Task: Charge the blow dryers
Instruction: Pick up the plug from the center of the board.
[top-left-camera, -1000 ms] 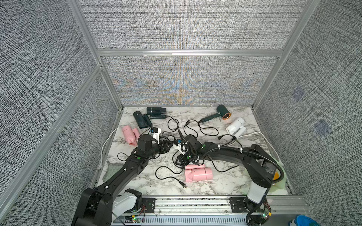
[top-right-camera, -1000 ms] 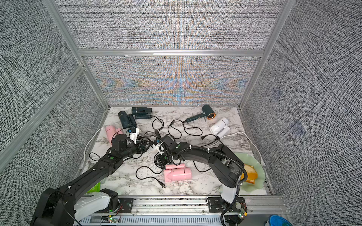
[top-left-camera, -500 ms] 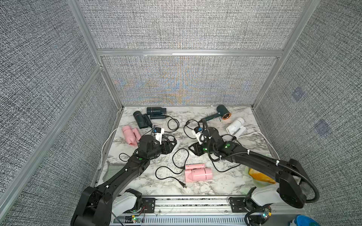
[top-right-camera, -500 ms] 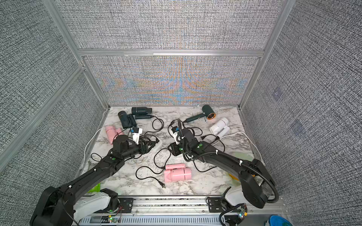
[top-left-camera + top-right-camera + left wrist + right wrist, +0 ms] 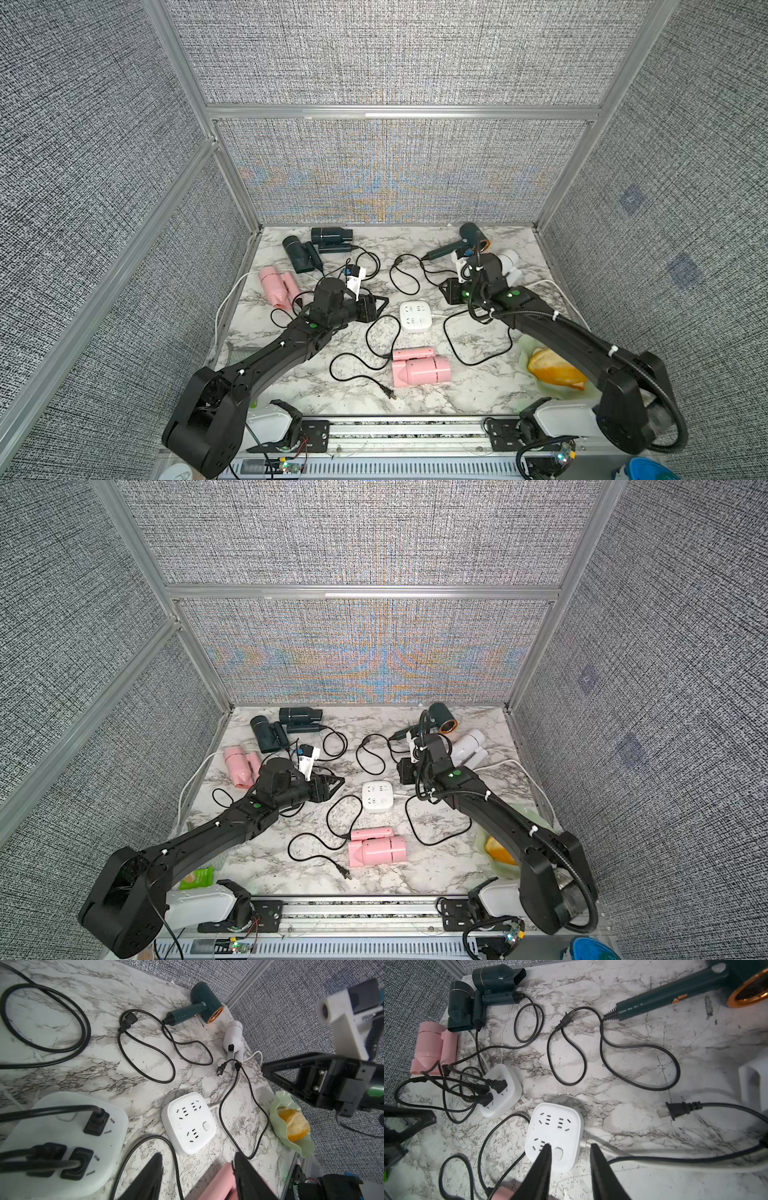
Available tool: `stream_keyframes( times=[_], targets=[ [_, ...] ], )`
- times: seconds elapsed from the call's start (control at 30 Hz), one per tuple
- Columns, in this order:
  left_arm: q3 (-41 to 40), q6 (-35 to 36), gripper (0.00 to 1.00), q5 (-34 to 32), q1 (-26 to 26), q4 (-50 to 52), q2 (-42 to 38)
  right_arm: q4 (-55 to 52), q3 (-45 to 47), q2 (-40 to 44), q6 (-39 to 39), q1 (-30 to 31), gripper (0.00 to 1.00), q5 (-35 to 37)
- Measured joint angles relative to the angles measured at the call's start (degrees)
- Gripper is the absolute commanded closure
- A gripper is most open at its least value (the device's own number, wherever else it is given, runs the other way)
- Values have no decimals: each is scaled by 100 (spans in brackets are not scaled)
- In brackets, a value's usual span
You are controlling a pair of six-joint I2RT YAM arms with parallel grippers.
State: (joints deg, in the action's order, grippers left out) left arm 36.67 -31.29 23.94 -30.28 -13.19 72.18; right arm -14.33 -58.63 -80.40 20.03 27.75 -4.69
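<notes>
I count 3 plugs seated in the left socket block (image 5: 500, 1088). That leaves 3 to do: the copper-ringed dryer (image 5: 469, 239) at far right, the white dryer (image 5: 509, 264) just beside it, and the pink dryer (image 5: 419, 368) near the front. The middle socket block (image 5: 415, 316) has all 3 outlets free.

I judge the next pick to be the copper-ringed dryer's plug (image 5: 679, 1110). It lies flat on the table (image 5: 316, 386) behind the middle socket block, at the back left of its cord, and both top views show it. Its long axis runs aslant, with the prongs turned to the back right and the cord (image 5: 726, 1105) trailing to the front left.

My right gripper (image 5: 571, 1146) hangs to the front right of it with its jaws apart and nothing between them. The plug is not under them but off to the back left. I would have to shift back and left and turn the jaws across the plug's length before coming down.

My left gripper (image 5: 197, 1155) also has its jaws apart and is empty. It sits on the left of the middle block.
</notes>
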Motion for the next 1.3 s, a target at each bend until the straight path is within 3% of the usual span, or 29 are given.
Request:
stream_keyframes(
  times=[0.4, 0.6, 1.3],
  targets=[
    [-240, -35, 43, -149, -37, -33, -153, -39, -2326, -2483, 280, 79, 73, 72],
    [-192, -48, 43, -153, -42, 9, -339, -306, -3429, -3504, 684, 125, 65, 439],
    [-721, 85, 42, -321, -42, -509, -710, -1283, -6155, -5777, 1283, 136, 59, 706]
  ],
)
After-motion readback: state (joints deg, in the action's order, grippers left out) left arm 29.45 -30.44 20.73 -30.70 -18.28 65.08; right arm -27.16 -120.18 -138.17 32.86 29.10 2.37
